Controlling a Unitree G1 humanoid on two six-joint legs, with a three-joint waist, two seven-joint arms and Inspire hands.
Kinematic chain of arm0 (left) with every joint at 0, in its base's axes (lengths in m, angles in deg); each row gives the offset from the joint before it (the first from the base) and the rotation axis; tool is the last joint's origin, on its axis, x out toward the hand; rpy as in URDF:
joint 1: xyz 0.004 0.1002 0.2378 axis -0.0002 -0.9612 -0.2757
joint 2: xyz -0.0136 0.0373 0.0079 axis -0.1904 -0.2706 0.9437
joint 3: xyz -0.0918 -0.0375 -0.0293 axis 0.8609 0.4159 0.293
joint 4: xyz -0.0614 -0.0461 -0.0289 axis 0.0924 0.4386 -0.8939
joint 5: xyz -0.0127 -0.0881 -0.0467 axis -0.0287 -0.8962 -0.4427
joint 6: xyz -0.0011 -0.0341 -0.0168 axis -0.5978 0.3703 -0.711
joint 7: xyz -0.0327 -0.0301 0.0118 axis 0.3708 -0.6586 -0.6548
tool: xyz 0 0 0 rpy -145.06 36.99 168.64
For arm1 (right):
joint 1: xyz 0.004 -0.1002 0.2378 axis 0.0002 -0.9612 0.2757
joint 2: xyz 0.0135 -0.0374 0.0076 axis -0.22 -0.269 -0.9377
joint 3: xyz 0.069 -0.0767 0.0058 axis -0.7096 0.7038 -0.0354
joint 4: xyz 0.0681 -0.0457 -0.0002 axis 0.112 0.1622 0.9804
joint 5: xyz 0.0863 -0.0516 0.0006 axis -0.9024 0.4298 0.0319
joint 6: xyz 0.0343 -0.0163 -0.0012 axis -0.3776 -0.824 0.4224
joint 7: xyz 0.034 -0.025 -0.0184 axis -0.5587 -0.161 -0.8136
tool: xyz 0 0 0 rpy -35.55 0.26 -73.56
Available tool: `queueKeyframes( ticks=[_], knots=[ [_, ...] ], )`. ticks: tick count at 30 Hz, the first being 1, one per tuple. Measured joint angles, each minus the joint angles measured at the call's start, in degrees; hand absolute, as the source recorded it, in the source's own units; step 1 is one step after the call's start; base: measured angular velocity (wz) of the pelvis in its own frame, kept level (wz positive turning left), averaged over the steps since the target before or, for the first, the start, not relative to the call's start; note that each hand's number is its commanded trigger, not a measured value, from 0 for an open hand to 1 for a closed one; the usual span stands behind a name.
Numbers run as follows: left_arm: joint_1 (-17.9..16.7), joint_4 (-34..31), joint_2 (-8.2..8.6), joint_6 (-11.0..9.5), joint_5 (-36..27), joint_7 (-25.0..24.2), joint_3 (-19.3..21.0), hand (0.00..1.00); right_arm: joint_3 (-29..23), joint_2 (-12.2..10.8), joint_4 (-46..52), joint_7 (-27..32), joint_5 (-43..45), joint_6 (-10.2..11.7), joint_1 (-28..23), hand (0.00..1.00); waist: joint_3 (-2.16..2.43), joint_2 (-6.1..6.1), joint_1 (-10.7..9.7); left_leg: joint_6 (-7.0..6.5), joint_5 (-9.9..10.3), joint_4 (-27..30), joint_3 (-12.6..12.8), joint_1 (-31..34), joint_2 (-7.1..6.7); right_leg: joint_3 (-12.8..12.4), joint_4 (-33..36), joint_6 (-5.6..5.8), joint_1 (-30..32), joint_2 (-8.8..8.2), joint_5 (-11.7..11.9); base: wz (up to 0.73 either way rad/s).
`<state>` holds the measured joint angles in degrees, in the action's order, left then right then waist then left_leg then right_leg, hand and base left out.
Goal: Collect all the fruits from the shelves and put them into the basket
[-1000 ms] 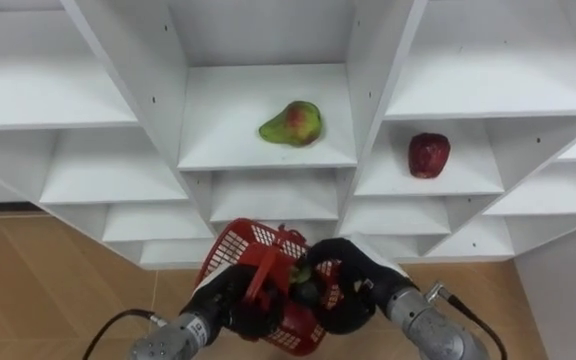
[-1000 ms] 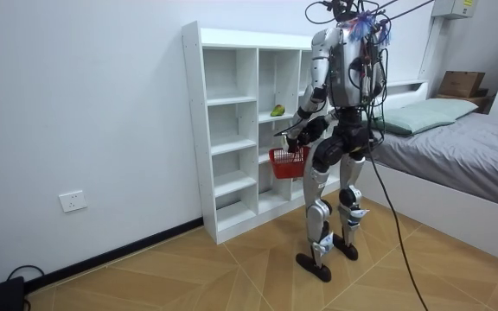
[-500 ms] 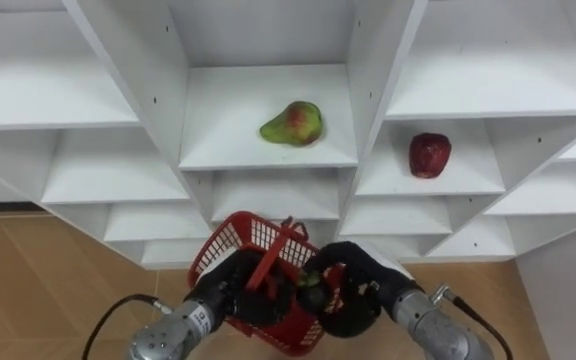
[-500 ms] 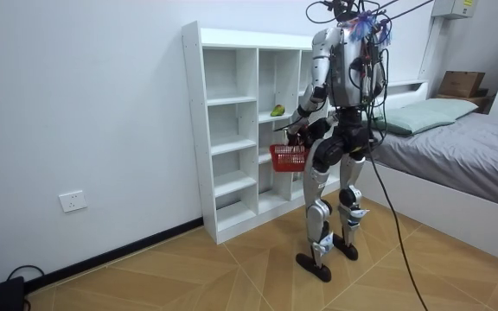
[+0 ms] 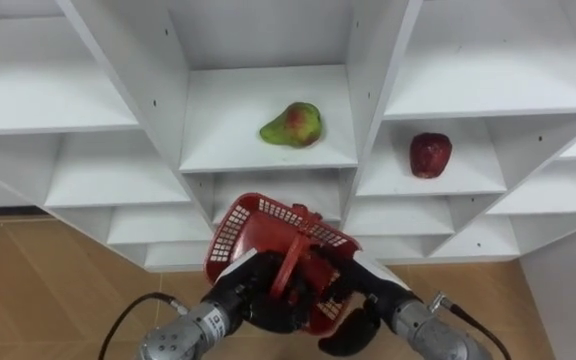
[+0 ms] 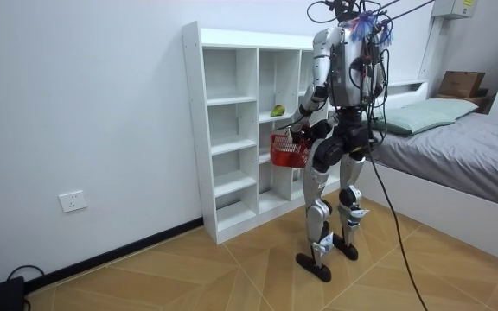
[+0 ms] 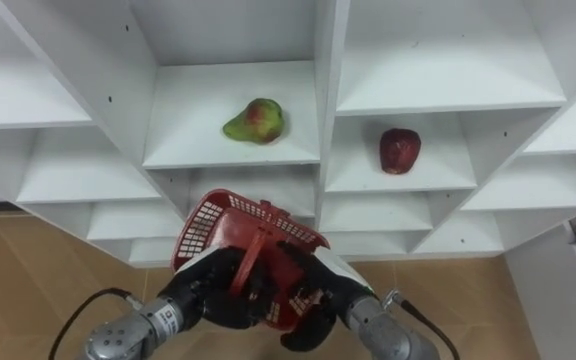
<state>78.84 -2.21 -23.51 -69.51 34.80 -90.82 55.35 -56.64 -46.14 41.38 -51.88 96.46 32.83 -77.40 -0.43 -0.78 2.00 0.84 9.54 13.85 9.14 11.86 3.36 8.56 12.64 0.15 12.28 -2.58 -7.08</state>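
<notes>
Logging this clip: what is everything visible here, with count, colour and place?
shelf unit: one, white, against the wall in front of the robot
pear: one, green with a red blush, lying on a middle-column shelf
apple: one, dark red, on the shelf to the pear's right, slightly lower
basket: one, red plastic mesh, tilted, held before the shelves
bed: one, grey cover, room view's right
pillows: two, pale green, on the bed
cardboard box: one, brown, behind the bed
wall socket: one, white, low on the wall
floor: wood-patterned
left hand: dark, fingers curled round the basket's handle
right hand: dark, low at the basket's right side
</notes>
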Motion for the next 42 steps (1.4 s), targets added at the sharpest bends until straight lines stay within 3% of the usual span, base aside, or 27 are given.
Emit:
queueKeyframes(
  ticks=[23,31,37,42],
  knots=[
    [-2.14,0.85,-0.27,-0.06,0.07,-0.54,0.95,1.0,0.22,-0.62,0.32,-0.09,0.46,-0.03,-0.02,0.0,-0.24,0.36,0.24,-0.05,-0.04,-0.13,0.06,-0.45,-0.03,-0.12,0.09,-0.01,-0.25,-0.04,-0.02,0.0],
    [-1.88,9.46,-0.29,-0.08,1.01,3.76,3.38,1.0,0.25,-0.96,0.45,-0.09,0.39,-0.02,0.21,0.0,-0.55,0.88,0.27,-0.05,-0.04,-0.2,0.11,-0.53,-0.08,0.07,0.09,-0.02,-0.38,-0.15,-0.07,0.0],
    [-2.21,10.44,-0.43,-0.21,1.61,6.21,5.2,1.0,0.26,-0.8,3.67,-0.46,-0.16,-0.02,0.08,0.0,-0.78,1.32,0.48,-0.05,-0.04,-0.22,0.04,-0.64,-0.08,0.08,-0.1,-0.02,-0.7,-0.11,-0.07,0.0],
    [-2.03,11.7,-0.44,-0.3,1.68,7.83,5.38,1.0,0.23,1.27,9.66,0.45,-2.06,0.05,0.0,0.0,-0.74,1.53,1.58,-0.05,-0.04,-0.5,-0.04,-1.5,-0.09,0.1,-0.24,0.01,-1.44,-0.06,-0.14,0.0]
  ],
)
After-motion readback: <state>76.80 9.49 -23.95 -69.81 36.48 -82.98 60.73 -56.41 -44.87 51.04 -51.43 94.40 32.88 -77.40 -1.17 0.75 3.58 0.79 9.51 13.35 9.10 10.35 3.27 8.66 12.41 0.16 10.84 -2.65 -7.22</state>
